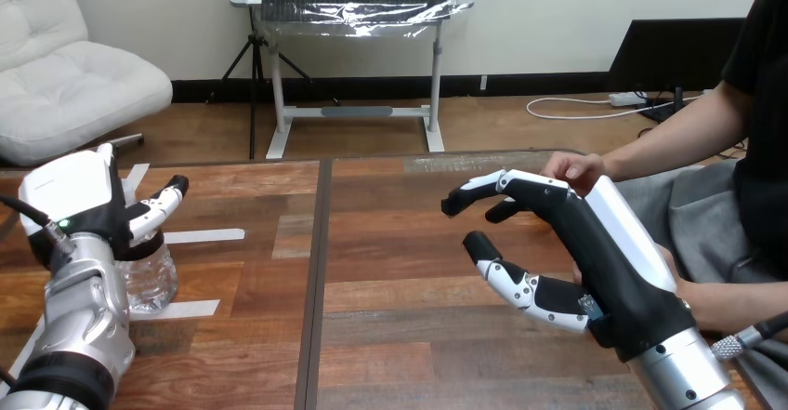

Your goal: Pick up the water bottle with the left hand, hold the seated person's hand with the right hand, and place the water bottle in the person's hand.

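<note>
- Wooden table (pixel 400 345) spans my head view, with white tape strips (pixel 206 236) stuck on it towards 9 o'clock.
- My left hand (pixel 98 210) sits at about 8 o'clock, pressed down over the top of the water bottle (pixel 153 282).
- I see the clear bottle standing on the table under that hand, beside the tape. I cannot tell whether the hand actually grips it.
- My right hand (pixel 595 252) hangs above the table at about 4 o'clock, fingers loosely curved and spread from the thumb, with nothing in it.
- At 2 o'clock the person's hand (pixel 569 168) is just behind my right hand's knuckles. I cannot tell whether they touch.
</note>
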You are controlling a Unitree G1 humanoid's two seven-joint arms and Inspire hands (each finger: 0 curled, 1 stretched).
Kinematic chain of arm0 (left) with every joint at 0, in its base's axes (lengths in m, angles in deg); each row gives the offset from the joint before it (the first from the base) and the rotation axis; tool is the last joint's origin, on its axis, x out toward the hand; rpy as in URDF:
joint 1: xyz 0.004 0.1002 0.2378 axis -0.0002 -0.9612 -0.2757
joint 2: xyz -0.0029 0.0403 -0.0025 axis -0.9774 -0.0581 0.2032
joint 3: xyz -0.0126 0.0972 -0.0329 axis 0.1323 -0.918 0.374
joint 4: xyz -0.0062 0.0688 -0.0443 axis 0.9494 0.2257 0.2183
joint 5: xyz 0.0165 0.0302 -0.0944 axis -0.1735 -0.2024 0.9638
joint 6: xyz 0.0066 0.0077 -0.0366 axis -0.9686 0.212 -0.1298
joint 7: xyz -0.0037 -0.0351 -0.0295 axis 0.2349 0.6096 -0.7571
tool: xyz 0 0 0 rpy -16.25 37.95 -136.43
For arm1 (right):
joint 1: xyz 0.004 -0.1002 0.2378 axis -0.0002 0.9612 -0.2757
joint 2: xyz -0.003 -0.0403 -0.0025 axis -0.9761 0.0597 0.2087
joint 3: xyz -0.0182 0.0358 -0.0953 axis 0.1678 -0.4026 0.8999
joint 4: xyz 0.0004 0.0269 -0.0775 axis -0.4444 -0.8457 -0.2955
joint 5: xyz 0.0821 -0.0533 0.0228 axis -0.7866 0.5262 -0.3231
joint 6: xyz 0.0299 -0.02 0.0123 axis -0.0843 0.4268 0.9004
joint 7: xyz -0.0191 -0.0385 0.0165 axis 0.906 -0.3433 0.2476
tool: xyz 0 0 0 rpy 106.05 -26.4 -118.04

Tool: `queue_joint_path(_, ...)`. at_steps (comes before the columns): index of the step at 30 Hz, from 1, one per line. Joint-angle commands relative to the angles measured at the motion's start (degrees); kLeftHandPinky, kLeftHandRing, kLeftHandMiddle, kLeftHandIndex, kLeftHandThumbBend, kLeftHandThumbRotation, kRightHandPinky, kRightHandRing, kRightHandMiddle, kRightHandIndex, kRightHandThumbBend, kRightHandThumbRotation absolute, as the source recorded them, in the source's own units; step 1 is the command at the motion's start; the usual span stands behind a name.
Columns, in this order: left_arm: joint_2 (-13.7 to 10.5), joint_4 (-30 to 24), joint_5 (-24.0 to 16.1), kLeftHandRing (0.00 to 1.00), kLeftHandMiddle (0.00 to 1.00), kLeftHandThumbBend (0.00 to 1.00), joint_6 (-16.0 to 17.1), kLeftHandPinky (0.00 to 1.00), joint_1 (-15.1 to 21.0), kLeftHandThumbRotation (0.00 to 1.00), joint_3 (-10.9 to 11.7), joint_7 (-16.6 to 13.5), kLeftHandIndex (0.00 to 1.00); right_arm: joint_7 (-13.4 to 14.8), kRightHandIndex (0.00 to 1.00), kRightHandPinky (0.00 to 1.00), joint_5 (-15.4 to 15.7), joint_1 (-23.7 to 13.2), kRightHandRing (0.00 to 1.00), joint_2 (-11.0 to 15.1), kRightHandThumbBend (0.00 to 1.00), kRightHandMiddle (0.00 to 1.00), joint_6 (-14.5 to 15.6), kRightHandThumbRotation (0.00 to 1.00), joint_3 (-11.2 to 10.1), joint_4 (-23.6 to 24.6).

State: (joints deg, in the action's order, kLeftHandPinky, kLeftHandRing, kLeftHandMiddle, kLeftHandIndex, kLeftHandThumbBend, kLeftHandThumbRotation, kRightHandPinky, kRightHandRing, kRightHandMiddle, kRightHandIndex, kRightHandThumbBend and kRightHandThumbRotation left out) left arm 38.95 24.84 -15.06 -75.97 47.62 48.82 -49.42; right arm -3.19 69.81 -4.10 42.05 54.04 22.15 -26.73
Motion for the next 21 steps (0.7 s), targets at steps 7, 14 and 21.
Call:
queue_joint_path(7,1.33,1.25,1.40,0.93,0.93,0.59,0.75,0.96,2.28,1.00,-1.18,-0.46,0.93,-1.00,0.62,0.69,-0.52,-4.20,0.75,1.11,0.32,0.70,0.94,0.00,-1.47,3.16)
queue_joint_path(14,1.42,1.02,2.11,0.92,0.93,0.58,1.06,0.95,1.75,1.00,-1.13,-0.50,0.93,-1.45,0.61,0.69,-1.00,-4.06,0.75,1.10,0.33,0.70,1.70,0.00,-1.50,3.56)
queue_joint_path(21,1.47,1.00,3.06,0.91,0.93,0.57,1.73,0.93,1.35,1.00,-0.91,-1.09,0.92,-1.62,0.61,0.70,-0.99,-3.96,0.75,1.16,0.33,0.69,2.11,0.00,-1.53,3.96)
